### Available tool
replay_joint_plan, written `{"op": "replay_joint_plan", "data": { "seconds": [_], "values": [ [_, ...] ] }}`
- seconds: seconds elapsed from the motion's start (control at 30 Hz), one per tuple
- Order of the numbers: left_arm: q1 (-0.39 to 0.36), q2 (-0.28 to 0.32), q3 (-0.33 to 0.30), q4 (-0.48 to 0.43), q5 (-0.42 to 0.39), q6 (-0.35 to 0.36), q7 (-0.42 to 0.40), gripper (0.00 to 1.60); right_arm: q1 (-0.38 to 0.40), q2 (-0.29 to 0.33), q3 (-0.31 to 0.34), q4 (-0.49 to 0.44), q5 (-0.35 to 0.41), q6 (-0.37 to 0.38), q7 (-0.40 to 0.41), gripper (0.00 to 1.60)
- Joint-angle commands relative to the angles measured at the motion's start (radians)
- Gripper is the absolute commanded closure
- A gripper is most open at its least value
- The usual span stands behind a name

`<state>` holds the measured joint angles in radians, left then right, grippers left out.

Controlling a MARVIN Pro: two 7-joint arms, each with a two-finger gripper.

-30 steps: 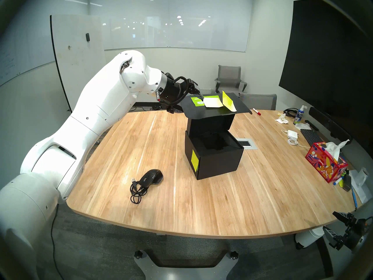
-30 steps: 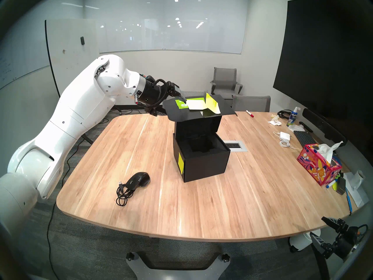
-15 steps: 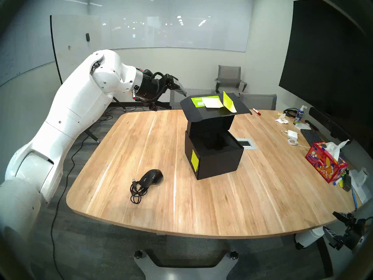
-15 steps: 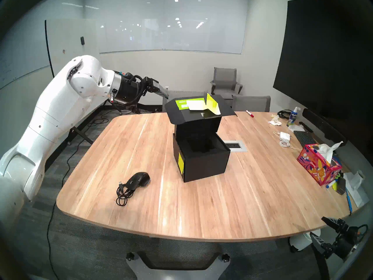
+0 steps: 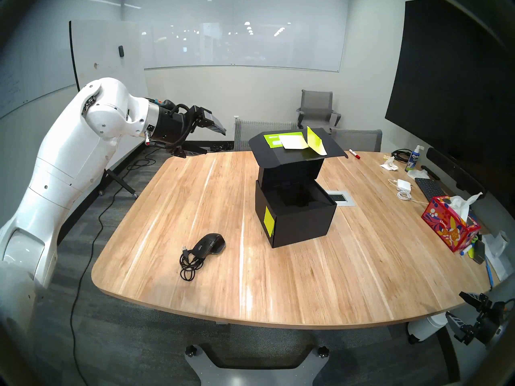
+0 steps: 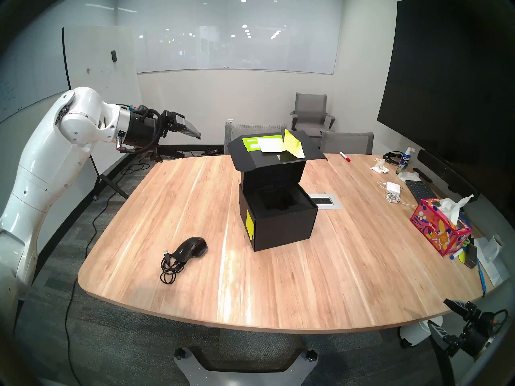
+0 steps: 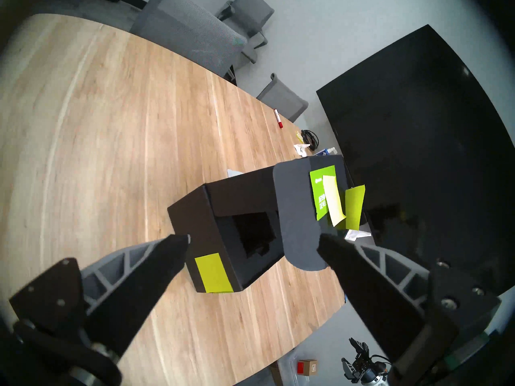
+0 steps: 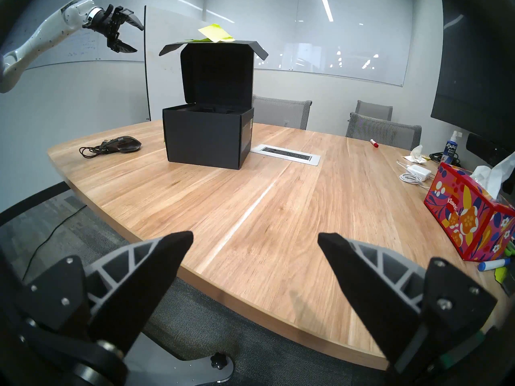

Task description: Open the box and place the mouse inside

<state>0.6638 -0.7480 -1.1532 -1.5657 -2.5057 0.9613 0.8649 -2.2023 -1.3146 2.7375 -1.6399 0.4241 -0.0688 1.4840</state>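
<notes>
Left hand [image 5: 213, 141]: fingers spread wide, empty, in the air off the desk's [image 5: 278, 279] far left corner, apart from the box. Mouse [image 5: 209, 244] lies on the desk near-left of the box [image 5: 301, 221], lid up. Right hand [image 5: 464, 318]: spread wide, empty, beside the desk's near right edge.

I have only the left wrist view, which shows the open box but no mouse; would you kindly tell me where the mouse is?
Observer: The mouse lies on the table near its front-left corner, left of the box and clear of it.
Operator: Thank you. How does its cable lie?
Observer: The cable is coiled on the table against the mouse's near-left side.
Operator: And is the right gripper holding anything?
Observer: No. The right gripper is open and empty, and it sits off the table's near right edge.
</notes>
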Motion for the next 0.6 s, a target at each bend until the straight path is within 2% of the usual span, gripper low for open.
{"op": "replay_joint_plan", "data": {
  "seconds": [0.0, 0.17, 0.57],
  "values": [
    [0.083, 0.107, -0.08, -0.072, -0.012, -0.001, 0.014, 0.0, 0.0, 0.002, 0.004, -0.006, 0.006, -0.001, 0.0, 0.0],
    [0.181, 0.176, -0.12, -0.137, 0.0, -0.001, 0.002, 0.0, 0.0, 0.002, 0.004, -0.006, 0.005, 0.0, 0.0, 0.0],
    [0.355, 0.319, -0.119, -0.302, 0.065, -0.001, -0.056, 0.0, 0.001, 0.002, 0.004, -0.006, 0.002, 0.0, 0.0, 0.0]
  ]
}}
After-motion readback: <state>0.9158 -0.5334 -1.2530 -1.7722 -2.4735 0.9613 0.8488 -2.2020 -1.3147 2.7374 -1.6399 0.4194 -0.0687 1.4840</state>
